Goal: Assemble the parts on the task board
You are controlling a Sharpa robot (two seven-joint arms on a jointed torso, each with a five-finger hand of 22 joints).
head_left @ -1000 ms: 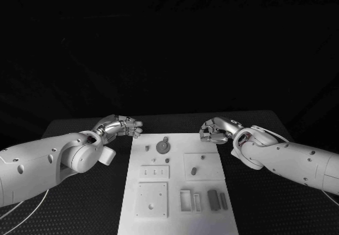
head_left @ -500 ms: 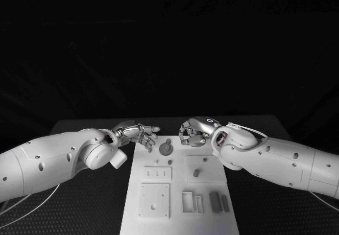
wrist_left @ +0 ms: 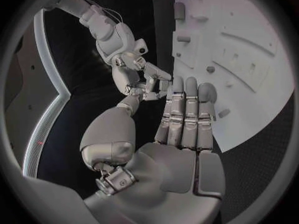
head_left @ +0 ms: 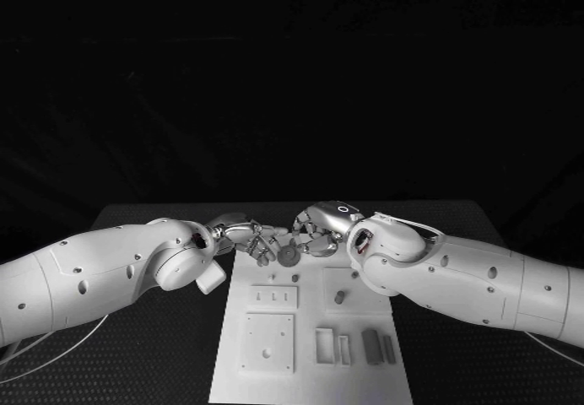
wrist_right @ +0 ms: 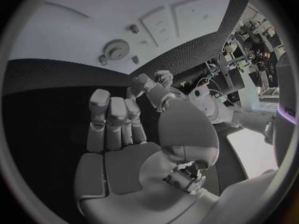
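Note:
The white task board (head_left: pixel 305 321) lies in the middle of the table. A grey gear (head_left: pixel 289 255) sits near its far end, with small pegs (head_left: pixel 256 257) beside it. My left hand (head_left: pixel 250 237) hovers just left of the gear, fingers straight and side by side, holding nothing (wrist_left: pixel 187 114). My right hand (head_left: pixel 314 231) hangs just right of the gear, fingers slightly bent and empty (wrist_right: pixel 115 122). The two hands nearly meet above the gear (wrist_right: pixel 116 48). Another short peg (head_left: pixel 338 296) stands on a square plate.
Two dark bars (head_left: pixel 369 346) lie by a slotted holder at the board's near right. A slotted plate (head_left: pixel 273 295) and a square block (head_left: pixel 266 342) sit on its left half. Black matting (head_left: pixel 146 354) surrounds the board on both sides.
Both hands have swung inward from the board's far corners and now sit close together over the gear. The left hand's fingers have closed slightly.

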